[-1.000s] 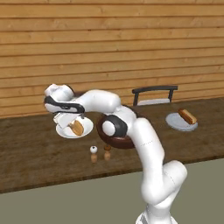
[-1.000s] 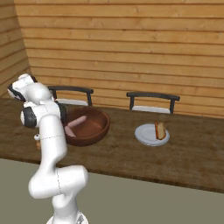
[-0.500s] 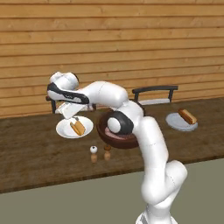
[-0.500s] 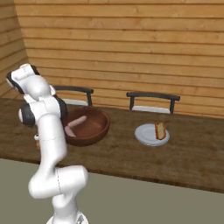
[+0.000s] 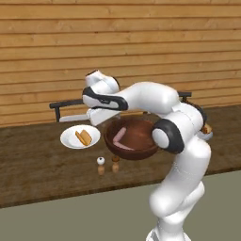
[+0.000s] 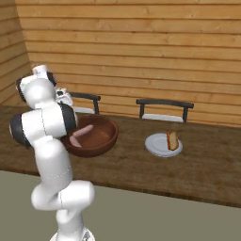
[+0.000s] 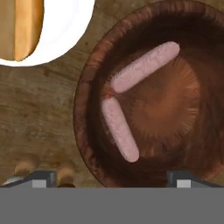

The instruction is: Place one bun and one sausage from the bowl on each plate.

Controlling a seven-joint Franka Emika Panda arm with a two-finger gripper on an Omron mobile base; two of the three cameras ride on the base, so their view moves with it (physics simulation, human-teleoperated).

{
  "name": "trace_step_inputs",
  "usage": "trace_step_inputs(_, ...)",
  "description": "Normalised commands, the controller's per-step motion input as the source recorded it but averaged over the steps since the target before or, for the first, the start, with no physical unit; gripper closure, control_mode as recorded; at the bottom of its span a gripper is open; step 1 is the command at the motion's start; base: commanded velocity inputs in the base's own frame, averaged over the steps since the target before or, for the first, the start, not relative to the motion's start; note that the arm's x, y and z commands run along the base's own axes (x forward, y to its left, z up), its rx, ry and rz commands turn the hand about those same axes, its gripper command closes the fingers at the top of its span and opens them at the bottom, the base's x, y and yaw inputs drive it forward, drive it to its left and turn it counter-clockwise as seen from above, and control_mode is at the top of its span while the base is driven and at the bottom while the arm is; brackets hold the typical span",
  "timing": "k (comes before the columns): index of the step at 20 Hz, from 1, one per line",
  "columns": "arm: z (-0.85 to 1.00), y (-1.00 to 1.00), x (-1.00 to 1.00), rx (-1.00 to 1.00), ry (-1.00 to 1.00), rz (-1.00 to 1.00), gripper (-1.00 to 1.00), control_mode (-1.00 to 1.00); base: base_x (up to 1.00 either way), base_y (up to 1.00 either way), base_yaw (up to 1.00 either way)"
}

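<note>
Gripper (image 7: 112, 177) now over two-sausage bowl (image 7: 87, 131).

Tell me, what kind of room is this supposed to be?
Probably a dining corner of a kitchen, computer-drawn. A long wooden table stands against a plank wall, with two chairs behind it. On it sit white plates with buns, a wooden bowl holding two sausages, and small shakers.
</note>
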Motion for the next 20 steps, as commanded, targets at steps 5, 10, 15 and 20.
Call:
trace_step_inputs(5, 0.01, -0.51, 0.16, 0.09, 0.13, 0.24, -1.00, -1.00, 0.00, 0.00, 0.00)
trace_step_inputs(10, -0.01, -0.03, 0.26, 0.14, 0.22, 0.36, -1.00, -1.00, 0.00, 0.00, 0.00)
trace_step_inputs(15, -0.12, -0.13, -0.23, 0.15, 0.02, 0.16, -1.00, -1.00, 0.00, 0.00, 0.00)
trace_step_inputs(20, -0.43, -0.17, -0.24, 0.12, 0.00, 0.12, -1.00, -1.00, 0.00, 0.00, 0.00)
